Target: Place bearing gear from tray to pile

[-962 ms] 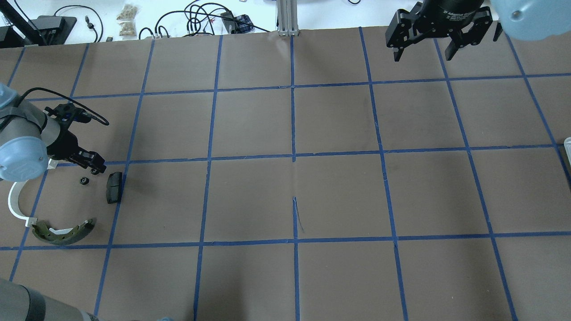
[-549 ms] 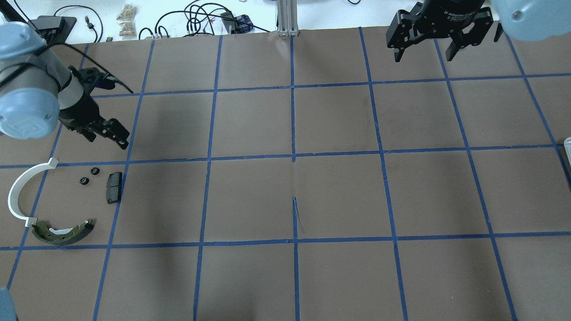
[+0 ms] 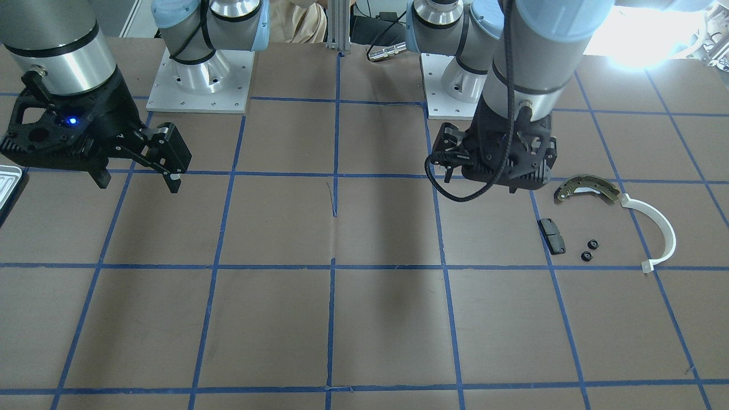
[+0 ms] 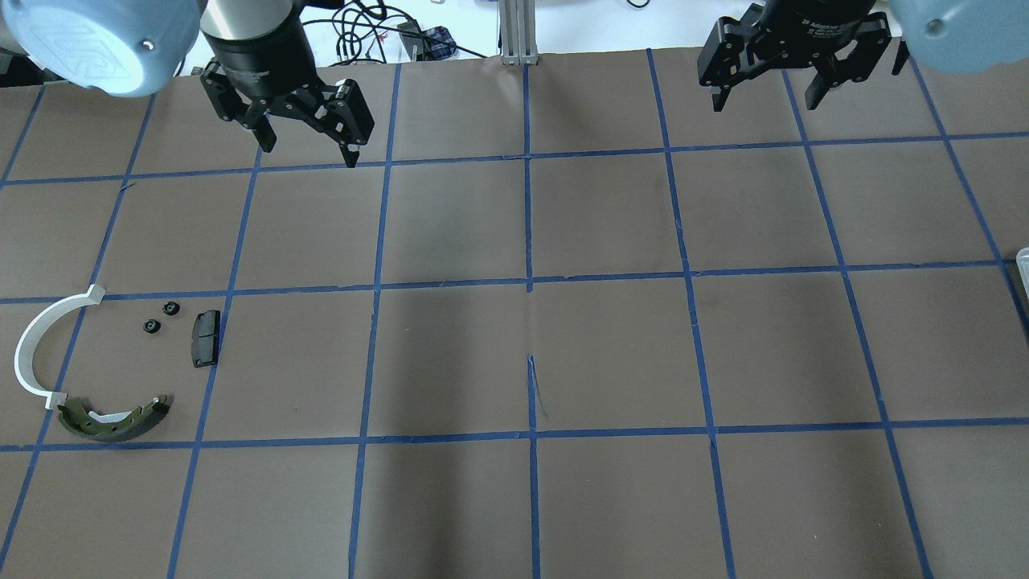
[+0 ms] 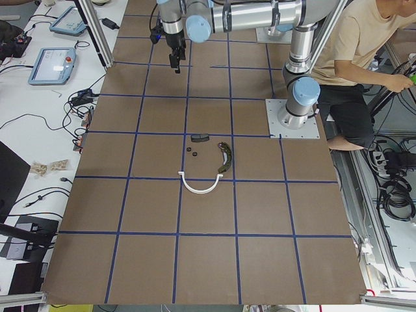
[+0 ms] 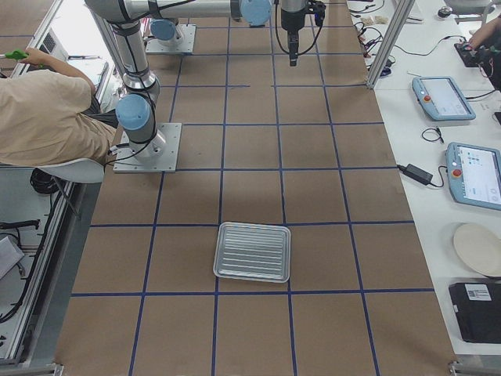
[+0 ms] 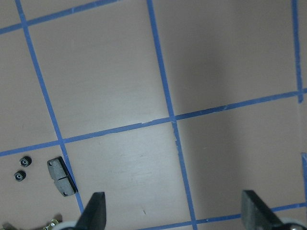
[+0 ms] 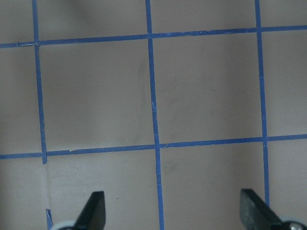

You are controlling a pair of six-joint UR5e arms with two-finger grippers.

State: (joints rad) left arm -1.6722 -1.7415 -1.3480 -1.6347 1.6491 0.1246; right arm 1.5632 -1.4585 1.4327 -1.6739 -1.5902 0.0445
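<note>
The pile lies at the table's left end: an olive brake shoe (image 4: 112, 420), a white plastic arc (image 4: 32, 354), a black pad (image 4: 205, 338) and two small black bearing gears (image 4: 170, 308) (image 4: 150, 326). It also shows in the front view, with the pad (image 3: 552, 235) and both gears (image 3: 593, 245). My left gripper (image 4: 308, 153) is open and empty, raised well beyond the pile. My right gripper (image 4: 761, 103) is open and empty at the far right. The silvery tray (image 6: 252, 251) looks bare; only its edge (image 4: 1022, 261) shows overhead.
Blue tape lines grid the brown table. An aluminium post (image 4: 518, 32) and cables stand past the far edge. An operator (image 6: 47, 117) sits beside the robot bases. Tablets (image 6: 473, 172) lie on a side bench.
My left gripper, down at the pile a second ago with a gear at its fingertips, has risen and swung away toward the far side. The gear now lies free beside the other one.
</note>
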